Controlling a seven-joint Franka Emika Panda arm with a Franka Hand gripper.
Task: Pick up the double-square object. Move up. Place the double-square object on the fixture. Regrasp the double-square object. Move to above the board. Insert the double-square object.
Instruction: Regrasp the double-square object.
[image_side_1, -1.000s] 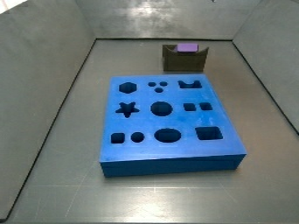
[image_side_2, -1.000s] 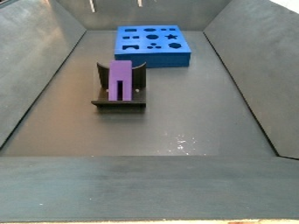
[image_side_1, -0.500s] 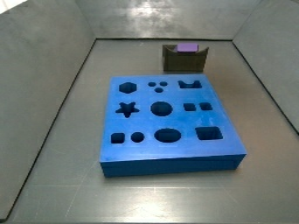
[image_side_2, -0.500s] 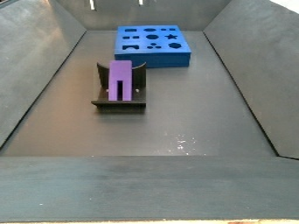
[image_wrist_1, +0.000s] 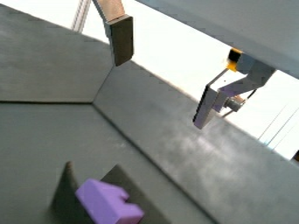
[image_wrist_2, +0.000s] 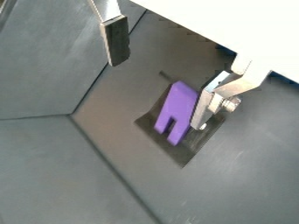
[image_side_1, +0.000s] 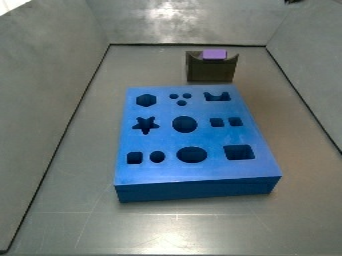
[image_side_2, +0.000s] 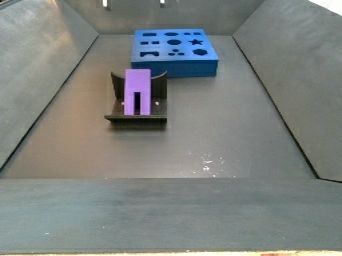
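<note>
The light-purple double-square object (image_side_2: 138, 90) rests in the dark fixture (image_side_2: 134, 118), standing in its notch; it also shows as a purple top (image_side_1: 211, 56) on the fixture (image_side_1: 210, 69) in a side view. The blue board (image_side_1: 190, 140) with dark cut-outs lies flat on the floor, also the board (image_side_2: 175, 51). My gripper (image_wrist_2: 160, 77) is open, high above the floor, with nothing between its fingers (image_wrist_2: 115, 41). The double-square object (image_wrist_2: 177, 110) lies below it near one finger, and the double-square object (image_wrist_1: 108, 200) shows at a wrist view's edge under the gripper (image_wrist_1: 162, 77). The gripper is nearly out of both side views.
Grey walls (image_side_1: 54, 60) enclose the bin floor on all sides. The fixture (image_wrist_2: 176, 140) sits near the board.
</note>
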